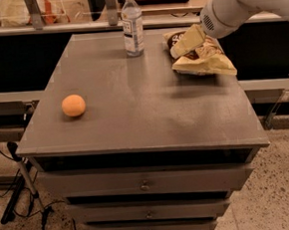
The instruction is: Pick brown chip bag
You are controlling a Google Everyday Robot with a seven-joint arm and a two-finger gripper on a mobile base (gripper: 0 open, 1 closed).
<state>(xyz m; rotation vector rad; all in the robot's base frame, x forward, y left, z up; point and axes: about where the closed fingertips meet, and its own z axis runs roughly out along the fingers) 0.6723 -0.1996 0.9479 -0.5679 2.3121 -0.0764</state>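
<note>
On the floor at far left, a dark stand leg and loose cables (21, 196) lie beside the grey drawer cabinet (144, 117). An orange ball (74, 105) sits alone on the left part of the cabinet top, well apart from everything else. At the back edge, near the middle, a clear water bottle (132, 24) stands upright. To its right, at the back right corner, lies the brown chip bag (206, 62), with open tabletop between it and the bottle. The gripper (179, 48) reaches in from the upper right on a white arm (240, 2) and lies over the bag's dark upper part; whether it is spread or closed cannot be told.
</note>
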